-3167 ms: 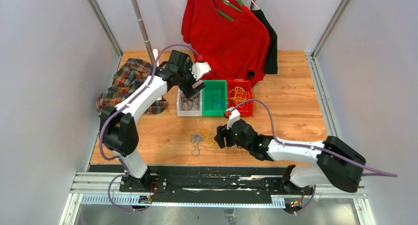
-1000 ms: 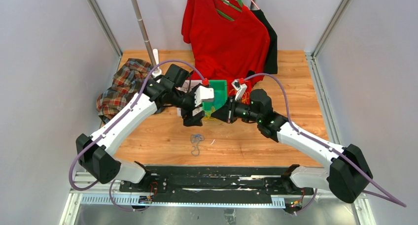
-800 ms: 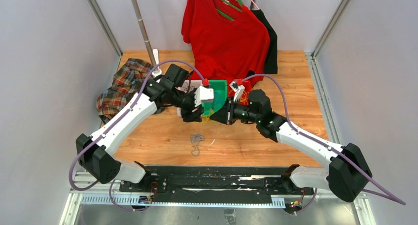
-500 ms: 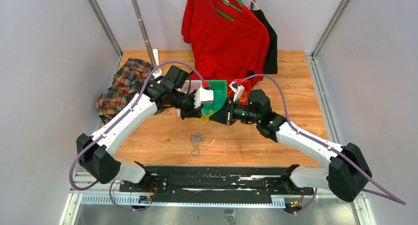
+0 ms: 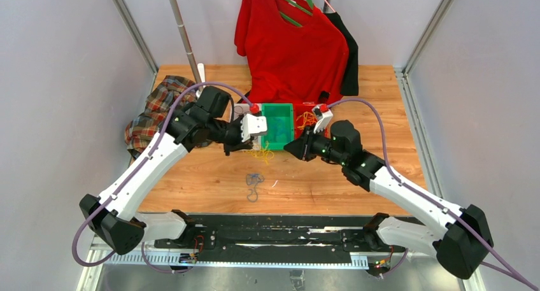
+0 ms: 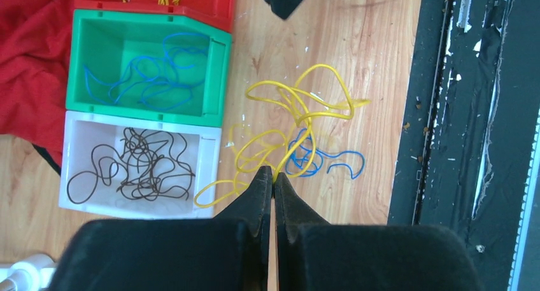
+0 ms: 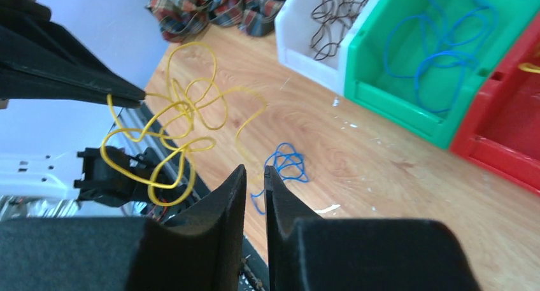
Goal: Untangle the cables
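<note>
Your bins (image 6: pixel 220 81) hold most cables (image 6: pixel 137 167); what remains is the yellow tangle (image 6: pixel 298 114) pinched tight in your left hand (image 6: pixel 272 176) and a blue cable (image 6: pixel 312 167) on the counter (image 6: pixel 382 62), while your right hand (image 7: pixel 255 176) grips nothing.

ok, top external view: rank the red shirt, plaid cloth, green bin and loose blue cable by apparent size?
Largest to smallest:
1. red shirt
2. plaid cloth, partly hidden by the left arm but still clearly bigger than the bin
3. green bin
4. blue cable
</note>
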Robot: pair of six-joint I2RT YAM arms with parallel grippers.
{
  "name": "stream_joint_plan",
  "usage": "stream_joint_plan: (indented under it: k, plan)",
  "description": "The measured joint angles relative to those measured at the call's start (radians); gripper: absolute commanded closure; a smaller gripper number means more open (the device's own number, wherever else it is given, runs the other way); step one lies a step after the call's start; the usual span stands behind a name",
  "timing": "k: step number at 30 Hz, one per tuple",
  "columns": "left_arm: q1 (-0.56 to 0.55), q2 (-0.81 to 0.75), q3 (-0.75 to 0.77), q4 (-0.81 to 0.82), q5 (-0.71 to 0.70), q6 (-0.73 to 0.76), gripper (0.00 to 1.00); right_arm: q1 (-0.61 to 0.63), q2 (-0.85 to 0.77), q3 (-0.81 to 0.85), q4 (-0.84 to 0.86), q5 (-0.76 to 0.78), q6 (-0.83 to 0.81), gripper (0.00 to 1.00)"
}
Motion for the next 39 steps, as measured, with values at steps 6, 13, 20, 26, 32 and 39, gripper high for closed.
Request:
stream_joint_plan:
  k: [6,13,20,26,32,39]
  plan:
    - [0.000,-0.015,0.008,-0.021,-0.010,-0.012,1.00,-0.001,-0.066,-0.006,-0.045,0.106,-0.048,0.60]
    - [0.000,-0.007,0.053,-0.028,0.018,-0.041,0.99,0.005,-0.090,-0.007,0.016,0.086,-0.123,0.33]
    - [0.000,0.021,0.091,-0.027,0.064,-0.064,0.99,0.086,0.069,0.080,0.116,-0.012,-0.177,0.31]
    - [0.000,0.026,0.107,-0.031,0.095,-0.072,0.99,0.143,0.209,0.137,0.198,-0.061,-0.187,0.45]
    - [0.000,0.026,0.115,-0.042,0.119,-0.075,0.93,0.143,0.254,0.137,0.229,-0.047,-0.175,0.98]
    - [0.000,0.026,0.129,-0.043,0.079,-0.082,0.20,0.074,0.176,0.136,0.155,0.033,-0.210,1.00]
